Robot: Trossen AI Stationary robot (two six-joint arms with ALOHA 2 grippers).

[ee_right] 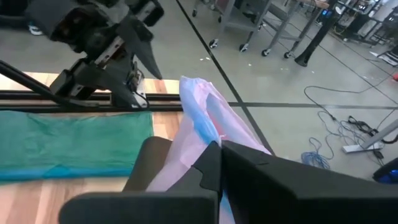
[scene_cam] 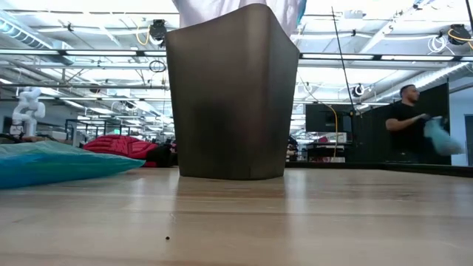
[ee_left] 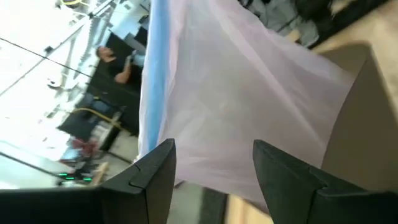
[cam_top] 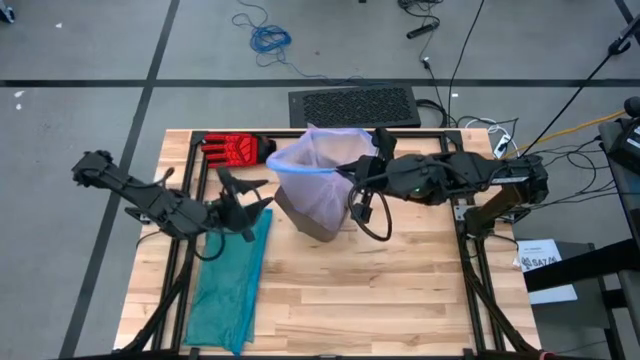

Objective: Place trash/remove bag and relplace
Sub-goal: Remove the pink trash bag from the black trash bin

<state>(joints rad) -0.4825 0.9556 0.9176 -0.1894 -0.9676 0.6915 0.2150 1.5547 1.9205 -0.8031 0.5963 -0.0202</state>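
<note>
Your layout: bag (cam_top: 318, 170) in bin (cam_top: 305, 222) at table (cam_top: 400, 290) centre; glove (cam_top: 235, 149) behind-left of bin; second bag (cam_top: 228, 280) flat at left; left gripper (cam_top: 243, 195) between them.

Pale pink bag (cam_top: 322, 170), blue drawstring; grey bin (scene_cam: 230, 96); teal bag (cam_top: 228, 280); red glove (cam_top: 236, 149).

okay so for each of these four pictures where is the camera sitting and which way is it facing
High view: above the table, looking straight down; both arms, left tool open, right tool shut on the bag.
Low view: at tabletop height, facing the bin; no arm shows.
Left wrist view: on the left arm, past its open fingers at the bag.
Right wrist view: on the right arm, facing the bag and left arm.
Shared: the bag in three views; the teal bag in high, low, right wrist.
</note>
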